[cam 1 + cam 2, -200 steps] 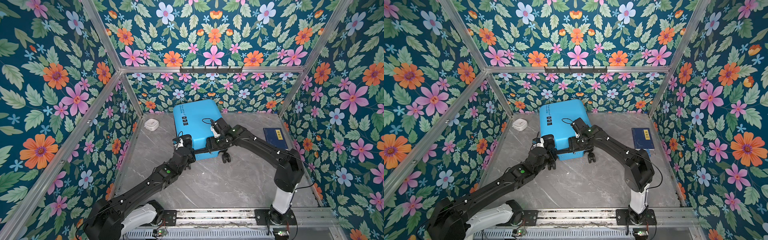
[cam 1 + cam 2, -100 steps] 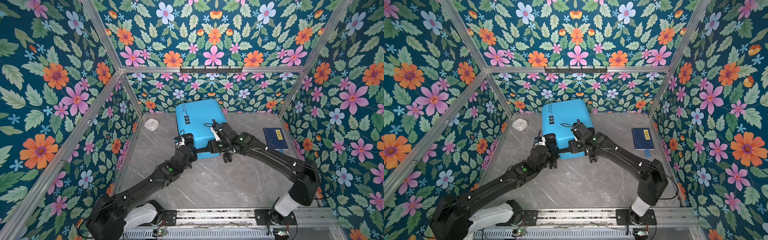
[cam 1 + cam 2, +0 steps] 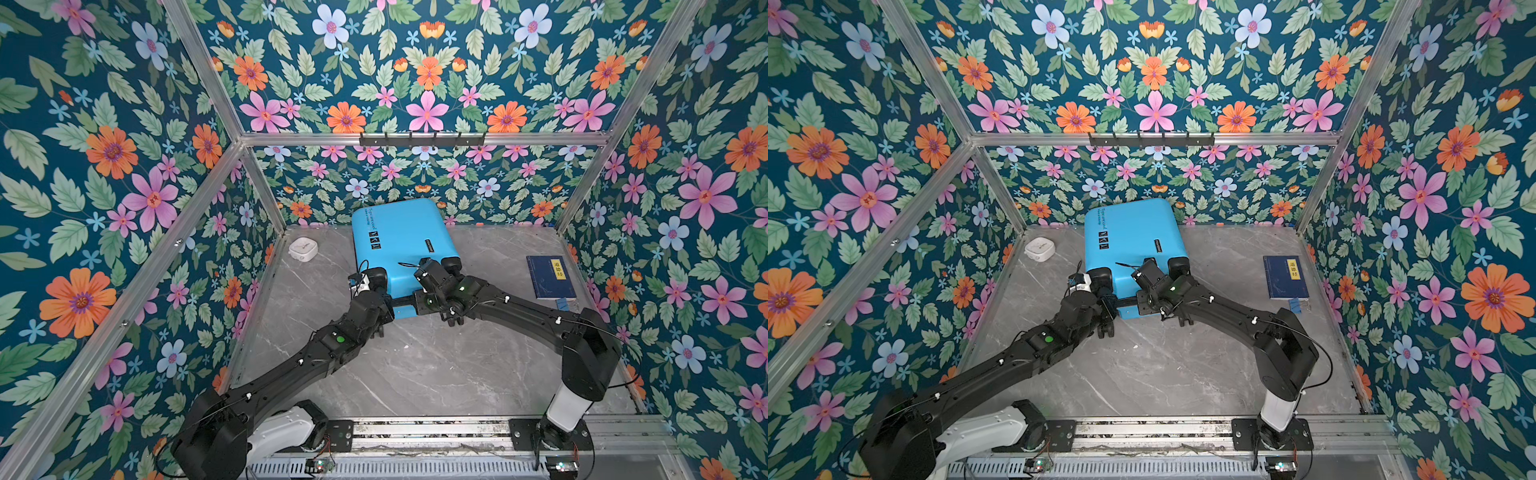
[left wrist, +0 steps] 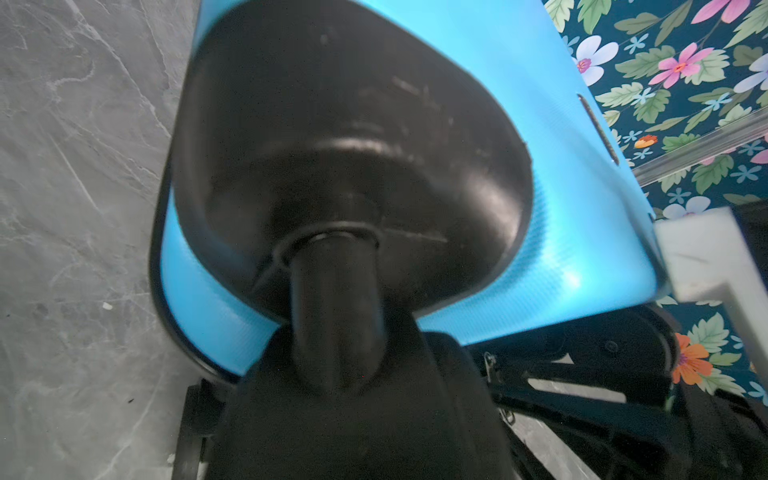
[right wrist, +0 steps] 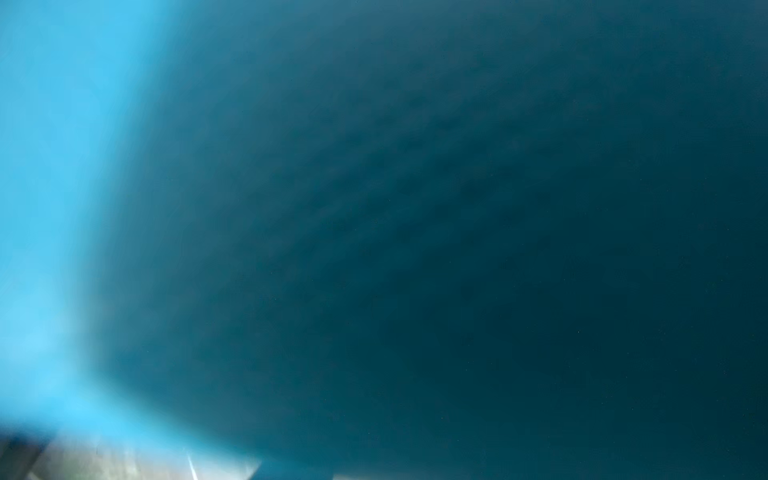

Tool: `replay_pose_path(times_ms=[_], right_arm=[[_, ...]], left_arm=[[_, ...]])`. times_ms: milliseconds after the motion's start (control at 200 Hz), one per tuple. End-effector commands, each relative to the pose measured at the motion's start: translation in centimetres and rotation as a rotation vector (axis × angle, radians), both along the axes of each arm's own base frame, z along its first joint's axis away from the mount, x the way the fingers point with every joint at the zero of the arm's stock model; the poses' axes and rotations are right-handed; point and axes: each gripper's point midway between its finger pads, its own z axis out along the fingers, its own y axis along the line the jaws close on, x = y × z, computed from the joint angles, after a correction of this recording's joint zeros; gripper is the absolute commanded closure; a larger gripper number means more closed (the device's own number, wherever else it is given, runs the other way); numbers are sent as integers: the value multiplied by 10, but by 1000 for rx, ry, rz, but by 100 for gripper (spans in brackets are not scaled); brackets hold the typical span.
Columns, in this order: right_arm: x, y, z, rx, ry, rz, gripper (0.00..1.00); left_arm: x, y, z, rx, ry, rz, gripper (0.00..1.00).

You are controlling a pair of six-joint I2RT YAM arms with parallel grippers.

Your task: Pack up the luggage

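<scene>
Crowding the luggage [image 3: 401, 237] wheels are left hand [image 3: 379, 296] and right hand [image 3: 411, 300].

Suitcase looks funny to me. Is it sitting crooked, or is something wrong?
A little. The blue suitcase lies closed, turned slightly crooked to the table edges, far end near the back wall. Whether its wheel end is lifted I cannot tell. Nothing looks spilled or broken.

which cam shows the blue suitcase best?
The top views. In both top views the luggage shows nearly whole: blue shell, black print, icons. Left wrist shows only one corner with its black wheel housing. Right wrist is just blurred blue, too close to read.
</scene>
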Motion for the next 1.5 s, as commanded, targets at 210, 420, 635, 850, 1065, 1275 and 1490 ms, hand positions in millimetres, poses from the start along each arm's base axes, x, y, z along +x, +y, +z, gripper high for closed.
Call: replay_pose_path(times_ms=[210,420,635,850,1065,1275,1490], right_arm=[[-2,-7,-18,-39,25,-29,58],[-5,-17,33,33,-100,-40,51],[-9,-53,75,84,-320,-152,38],[-14,-55,78,252,-491,-104,26],[-36,-35,61,495,-415,-64,3],[-45,-18,47,448,-666,-56,21],[-39,-13,41,457,-846,-50,26]], left_arm=[[12,-14,52,-93,-171,-37,100],[13,-13,56,-91,-181,-31,100],[14,-12,59,-79,-185,-35,100],[14,-11,62,-78,-191,-30,100],[15,-11,60,-74,-190,-32,100],[14,-14,58,-72,-186,-46,100],[13,-14,58,-72,-188,-59,100]])
